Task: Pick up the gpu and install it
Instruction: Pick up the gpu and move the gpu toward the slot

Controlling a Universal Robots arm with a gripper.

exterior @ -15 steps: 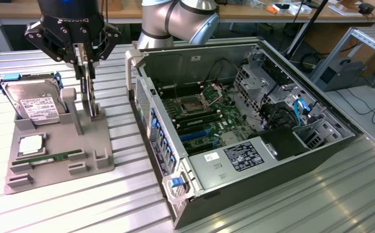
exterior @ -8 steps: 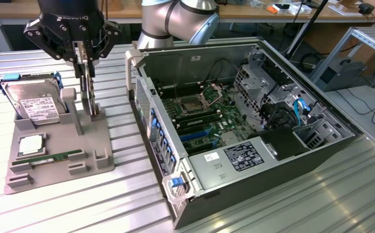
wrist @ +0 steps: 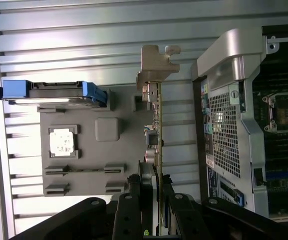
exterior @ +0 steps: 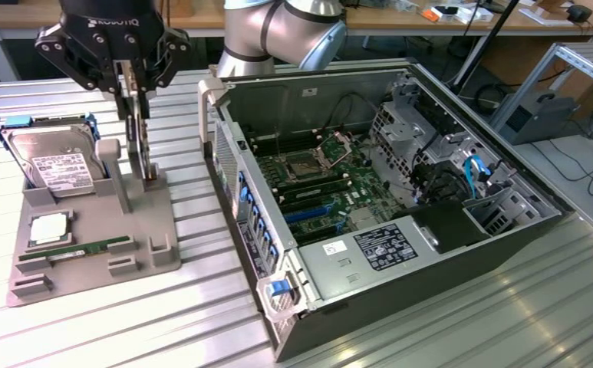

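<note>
Currently: gripper (exterior: 136, 96) (wrist: 156, 184), fingers closed narrow on the top edge of the graphics card (exterior: 149, 146) (wrist: 158, 125). The card stands upright on edge, lower end at the grey holder (exterior: 91, 264); seated or lifted, cannot tell. Hard drive (exterior: 60, 165) upright in the same holder. Open computer case (exterior: 378, 192) beside it, on the exterior view's right.

Ribbed metal table (exterior: 122, 330), matt plastic holder (exterior: 151, 247)

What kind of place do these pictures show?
Likely a robotics lab workbench for computer assembly: a robot arm, an open computer case, and a grey fixture holding a hard drive.
</note>
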